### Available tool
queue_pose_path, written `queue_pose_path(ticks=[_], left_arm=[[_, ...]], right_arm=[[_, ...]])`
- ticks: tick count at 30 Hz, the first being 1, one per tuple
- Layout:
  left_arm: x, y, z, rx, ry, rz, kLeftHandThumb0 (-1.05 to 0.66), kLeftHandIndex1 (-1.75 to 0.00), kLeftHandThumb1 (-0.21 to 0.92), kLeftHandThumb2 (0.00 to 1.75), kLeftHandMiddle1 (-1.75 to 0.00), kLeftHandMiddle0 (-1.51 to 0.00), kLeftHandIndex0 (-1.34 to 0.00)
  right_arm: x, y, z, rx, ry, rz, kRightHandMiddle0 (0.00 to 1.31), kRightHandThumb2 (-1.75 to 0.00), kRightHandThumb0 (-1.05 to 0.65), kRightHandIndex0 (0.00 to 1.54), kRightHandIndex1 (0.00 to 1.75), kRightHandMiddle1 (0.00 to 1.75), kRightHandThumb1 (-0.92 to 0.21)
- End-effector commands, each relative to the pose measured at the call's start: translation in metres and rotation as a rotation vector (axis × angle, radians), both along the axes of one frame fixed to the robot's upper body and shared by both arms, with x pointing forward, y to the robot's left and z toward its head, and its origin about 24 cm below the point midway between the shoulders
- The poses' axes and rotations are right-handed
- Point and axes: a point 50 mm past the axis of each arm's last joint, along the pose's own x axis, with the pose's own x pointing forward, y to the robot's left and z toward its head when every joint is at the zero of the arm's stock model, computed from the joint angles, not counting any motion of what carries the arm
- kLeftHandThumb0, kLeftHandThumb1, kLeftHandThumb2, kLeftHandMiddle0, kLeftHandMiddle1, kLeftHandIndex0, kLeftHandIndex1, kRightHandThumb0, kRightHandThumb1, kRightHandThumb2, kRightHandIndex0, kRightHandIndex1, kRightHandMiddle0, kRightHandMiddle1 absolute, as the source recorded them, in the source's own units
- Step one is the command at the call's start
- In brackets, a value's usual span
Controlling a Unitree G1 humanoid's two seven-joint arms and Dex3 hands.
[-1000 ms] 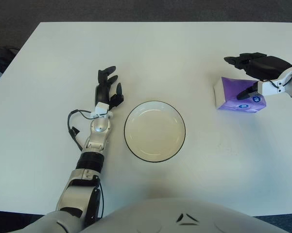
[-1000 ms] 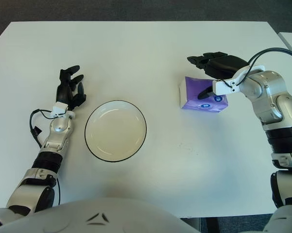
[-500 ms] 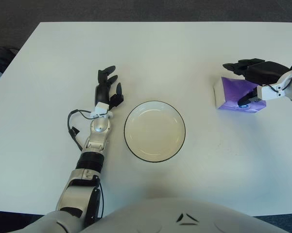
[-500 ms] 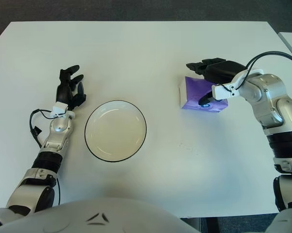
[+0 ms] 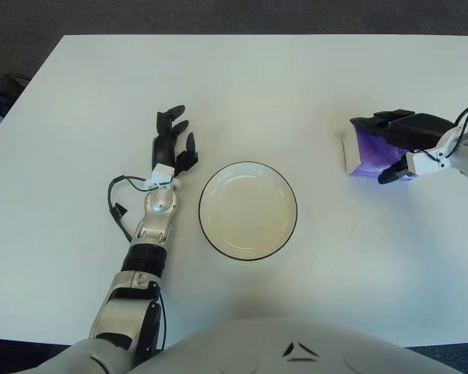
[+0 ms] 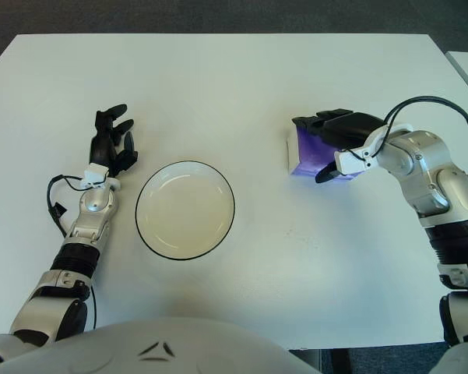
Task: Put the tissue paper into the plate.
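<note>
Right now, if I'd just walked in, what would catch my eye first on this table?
Probably the purple tissue pack at the right, the only colour on the white table, with the robot's right hand draped over it, fingers around it. Next, the empty black-rimmed plate in the middle, and the left hand lying open beside it.

right hand point(image 6: 336, 140) over tissue pack point(image 6: 310, 154) (purple), plate point(image 6: 185, 209)
</note>
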Motion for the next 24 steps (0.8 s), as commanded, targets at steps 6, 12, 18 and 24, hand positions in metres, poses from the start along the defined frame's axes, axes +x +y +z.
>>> queue_pose_path(ticks=[6, 12, 18, 24], left_arm=[[-0.032, 0.008, -0.055, 0.007, 0.232, 0.038, -0.67, -0.92, 0.92, 0.77, -0.66, -0.27, 0.00], [-0.032, 0.008, -0.054, 0.003, 0.220, 0.036, -0.67, -0.91, 0.92, 0.76, -0.65, -0.26, 0.00], [-0.033, 0.008, -0.054, 0.003, 0.220, 0.037, -0.67, -0.92, 0.92, 0.76, -0.65, -0.26, 0.00], [-0.033, 0.008, -0.054, 0.001, 0.219, 0.037, -0.67, -0.92, 0.92, 0.76, -0.65, -0.25, 0.00]], right_arm=[[-0.005, 0.005, -0.014, -0.005, 0.097, 0.038, 0.00, -0.23, -1.05, 0.00, 0.00, 0.00, -0.92], [-0.006, 0.007, -0.018, -0.012, 0.126, 0.051, 0.00, -0.21, -1.05, 0.00, 0.00, 0.00, -0.92], [-0.008, 0.008, -0.022, -0.001, 0.146, 0.062, 0.00, -0.23, -1.05, 0.00, 0.00, 0.00, -0.92], [-0.008, 0.007, -0.047, 0.026, 0.162, 0.062, 0.00, -0.30, -1.05, 0.00, 0.00, 0.00, -0.92]])
